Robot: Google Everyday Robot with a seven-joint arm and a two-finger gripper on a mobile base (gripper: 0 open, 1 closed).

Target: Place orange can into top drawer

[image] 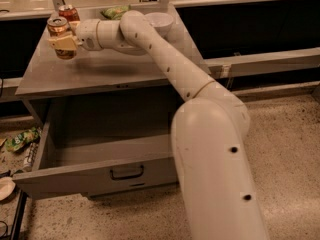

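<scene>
The gripper [63,42] was clamped round the orange can [58,26], seemingly held just clear of the tabletop [100,71] at its far left, so next it needed carrying forward and down into the open top drawer [75,179].

A white bowl [159,20], a green packet [116,11] and a red-orange can [68,12] are resting at the back of the grey worktop [100,76], upper left of the frame. The orange can [58,26] is being gripped by the hand [64,42] at the worktop's left edge.
</scene>
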